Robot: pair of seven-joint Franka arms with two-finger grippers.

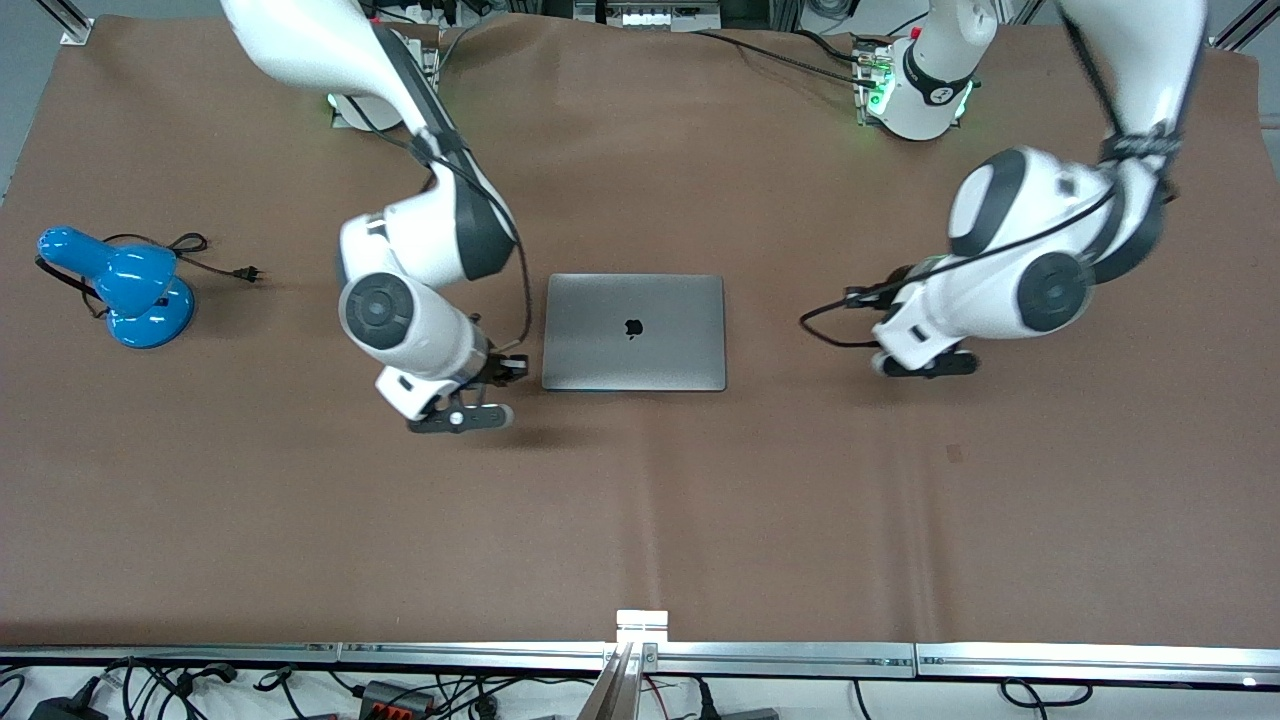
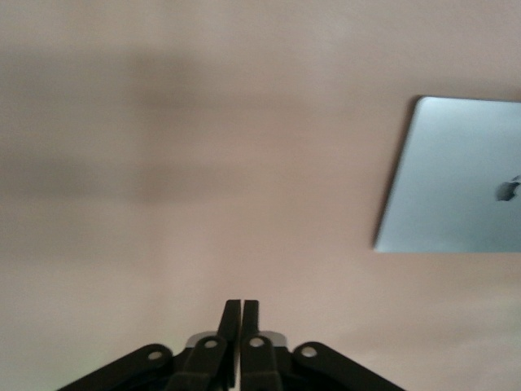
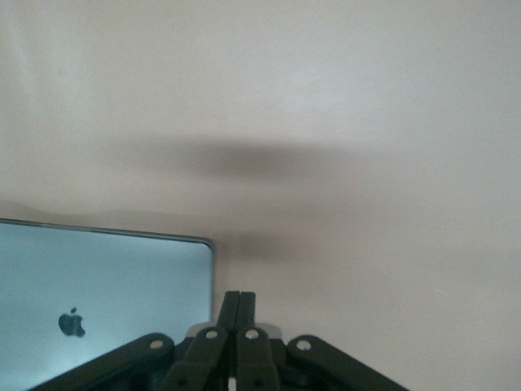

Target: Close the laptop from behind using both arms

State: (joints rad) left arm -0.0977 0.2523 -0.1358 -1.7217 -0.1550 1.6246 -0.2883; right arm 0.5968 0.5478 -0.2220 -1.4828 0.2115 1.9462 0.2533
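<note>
Laptop (image 1: 634, 331) lies flat and closed mid-table, lid up, dark apple logo (image 1: 632, 327) showing, on the brown table (image 1: 640, 520) cover.

Right pincer (image 1: 510, 368) hangs well above the table just beside the laptop's corner nearest the front camera, toward the right arm's end; right wrist view shows its fingers (image 3: 238, 314) pressed together, holding nothing, with the laptop lid (image 3: 106, 293) close by. Not touching the laptop as far as visible.

Left pincer (image 1: 925, 362) hangs high over bare table toward the left arm's end, well apart from the laptop; left wrist view shows its fingers (image 2: 241, 322) together too, nothing held, laptop (image 2: 456, 175) off to one side.

Blue desk lamp (image 1: 118, 285) with a black cord (image 1: 205, 255) sits near the table edge at the right arm's end, slightly farther from the front camera than the laptop.

Both arm bases stand along the farthest table edge.
</note>
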